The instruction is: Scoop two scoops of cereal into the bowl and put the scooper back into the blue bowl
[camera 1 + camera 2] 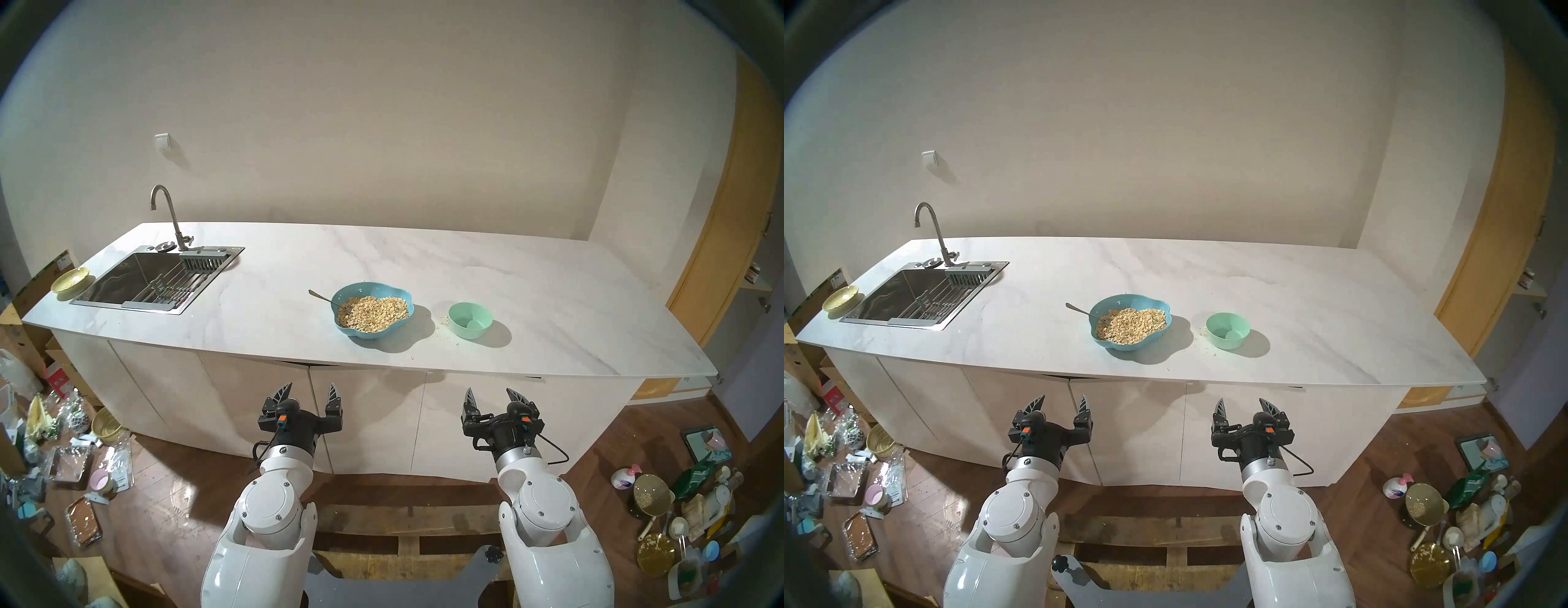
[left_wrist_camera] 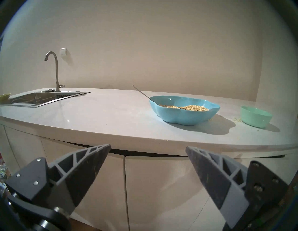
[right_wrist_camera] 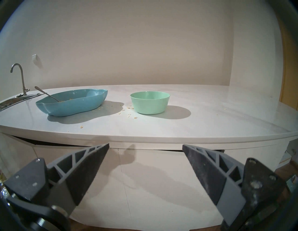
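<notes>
Both my left gripper [image 1: 309,389] and right gripper [image 1: 493,395] hang spread and empty. Spoon [image 1: 327,299] leans in blue bowl [image 1: 398,325], handle out left: thin, stiff, slippery; pinch mid-handle.

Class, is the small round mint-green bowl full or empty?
Empty: the small round mint-green bowl shows a bare smooth inside in the head view, with only stray flakes beside it on the counter.

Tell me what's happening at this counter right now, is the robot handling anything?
Nothing is being handled. The left gripper and right gripper both hang open and empty in front of the counter. The spoon rests in the blue bowl with its head in the cereal. The mint-green bowl beside it looks empty, with a few flakes scattered between the bowls.
</notes>
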### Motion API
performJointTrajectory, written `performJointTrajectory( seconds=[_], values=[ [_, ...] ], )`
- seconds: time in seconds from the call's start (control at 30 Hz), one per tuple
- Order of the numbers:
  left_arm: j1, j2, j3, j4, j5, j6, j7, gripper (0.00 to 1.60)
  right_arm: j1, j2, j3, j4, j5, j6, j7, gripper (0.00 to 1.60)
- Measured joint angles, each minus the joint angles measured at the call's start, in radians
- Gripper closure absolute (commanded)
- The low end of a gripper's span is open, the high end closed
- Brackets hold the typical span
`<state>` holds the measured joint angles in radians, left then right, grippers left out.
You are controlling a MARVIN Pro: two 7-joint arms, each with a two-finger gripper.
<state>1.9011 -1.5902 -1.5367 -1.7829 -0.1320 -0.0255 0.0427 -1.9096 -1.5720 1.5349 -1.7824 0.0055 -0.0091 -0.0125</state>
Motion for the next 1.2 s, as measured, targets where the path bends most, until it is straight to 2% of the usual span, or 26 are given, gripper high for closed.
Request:
performJointTrajectory(
  seconds=[0.2, 0.27, 0.33, 0.4, 0.57, 0.73, 0.8, 0.9, 1.0, 1.13, 1.2],
  values=[
    [-0.030, -0.012, -0.038, -0.039, -0.203, 0.098, -0.022, 0.00, 0.000, 0.000, 0.000, 0.001, 0.000, 0.000, 0.000, 0.00],
    [-0.058, -0.014, -0.055, -0.049, -0.277, 0.158, -0.022, 0.00, 0.000, 0.000, 0.000, 0.001, 0.000, 0.000, 0.000, 0.00],
    [-0.088, -0.013, -0.062, -0.061, -0.335, 0.200, -0.022, 0.00, 0.000, 0.000, 0.000, 0.002, 0.000, 0.000, 0.000, 0.00],
    [-0.110, -0.010, -0.066, -0.066, -0.362, 0.207, -0.021, 0.00, 0.000, 0.000, 0.000, 0.002, 0.000, 0.000, 0.000, 0.00],
    [-0.156, 0.029, -0.070, -0.064, -0.353, 0.188, -0.020, 0.00, 0.000, 0.000, 0.000, 0.002, 0.000, 0.000, 0.000, 0.00],
    [-0.186, 0.042, -0.076, -0.039, -0.339, 0.174, -0.019, 0.00, 0.000, 0.000, 0.000, 0.001, 0.000, 0.000, 0.000, 0.00],
    [-0.226, 0.047, -0.092, -0.017, -0.334, 0.168, -0.016, 0.00, 0.000, 0.000, 0.000, 0.001, 0.000, 0.000, 0.000, 0.00],
    [-0.282, 0.061, -0.108, 0.023, -0.325, 0.153, -0.014, 0.00, 0.000, 0.000, 0.000, 0.001, 0.000, 0.000, 0.000, 0.00],
    [-0.364, 0.086, -0.126, 0.144, -0.315, 0.116, -0.017, 0.00, 0.000, 0.000, 0.000, 0.001, 0.000, 0.000, 0.000, 0.00],
    [-0.389, 0.093, -0.141, 0.182, -0.317, 0.102, -0.022, 0.00, 0.000, 0.000, 0.000, 0.002, 0.000, 0.000, 0.000, 0.00],
    [-0.410, 0.092, -0.162, 0.205, -0.343, 0.094, -0.036, 0.00, 0.000, 0.000, 0.000, 0.002, 0.000, 0.000, 0.000, 0.00]
  ],
)
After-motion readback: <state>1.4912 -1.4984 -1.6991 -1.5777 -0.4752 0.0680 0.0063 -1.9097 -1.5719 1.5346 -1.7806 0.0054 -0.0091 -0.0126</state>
